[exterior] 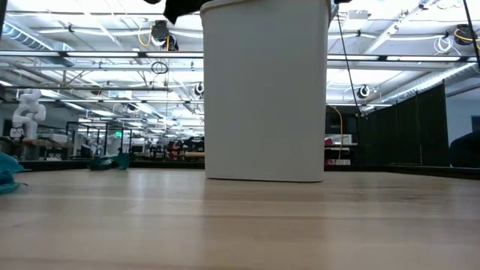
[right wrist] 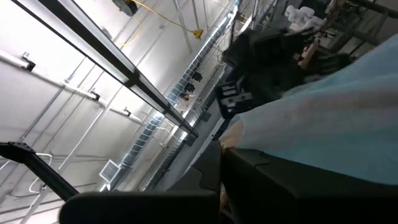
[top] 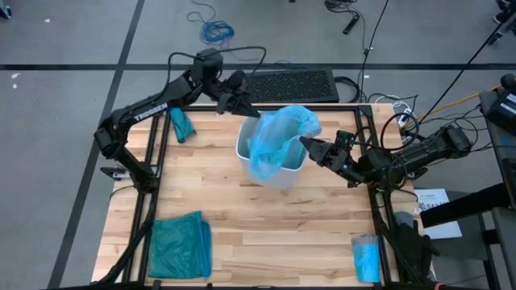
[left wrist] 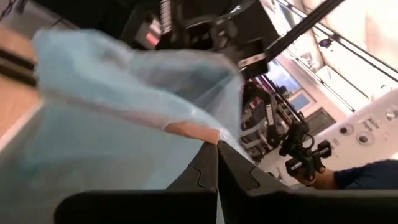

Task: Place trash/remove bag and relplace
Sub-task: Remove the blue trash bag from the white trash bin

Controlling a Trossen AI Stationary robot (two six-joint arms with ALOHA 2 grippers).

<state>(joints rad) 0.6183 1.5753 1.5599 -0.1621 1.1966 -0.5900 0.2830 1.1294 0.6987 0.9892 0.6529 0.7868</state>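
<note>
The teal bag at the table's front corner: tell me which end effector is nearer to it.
Left. The left end effector grips the blue bag at the white bin's far rim, on the teal bag's side; the right end effector pinches the liner across the bin.

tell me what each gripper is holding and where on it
Both hold the pale blue bag at the white bin: the left gripper is shut on its far-left edge, the right gripper on its right edge.
</note>
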